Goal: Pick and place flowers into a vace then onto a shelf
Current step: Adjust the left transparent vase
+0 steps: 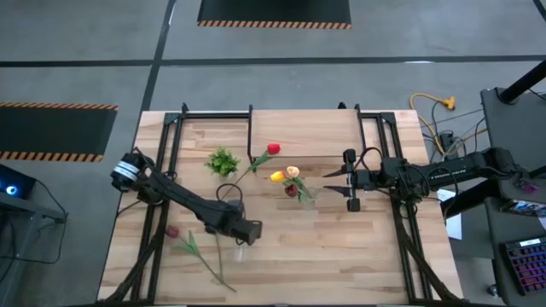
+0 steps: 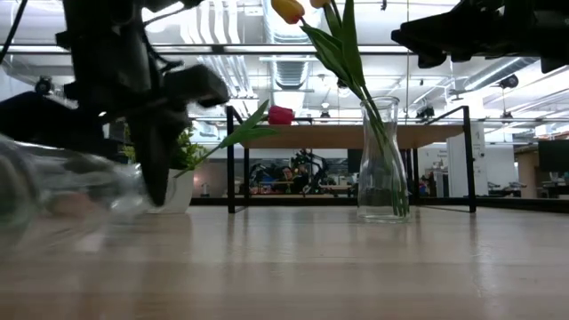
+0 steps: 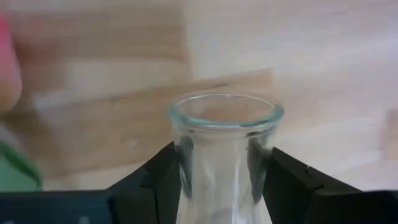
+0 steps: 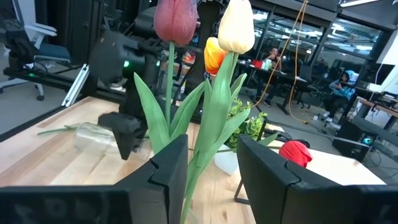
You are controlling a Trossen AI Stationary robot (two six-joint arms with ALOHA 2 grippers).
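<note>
Both grippers: left gripper (image 3: 224,180) clamped on glass vase (image 3: 225,155); right gripper (image 4: 212,168) apart.

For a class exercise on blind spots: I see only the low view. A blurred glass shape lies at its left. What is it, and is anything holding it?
Observer: It is a second glass vase, lying on its side. The left wrist view shows the left arm's jaws closed on its neck.
Operator: Are any flowers lying on the table?
Observer: Yes. The high view shows a pink tulip lying loose beside the left arm.
Operator: And the right arm?
Observer: The right wrist view shows the right arm's jaws open, facing the tulip stems in the upright vase.
</note>
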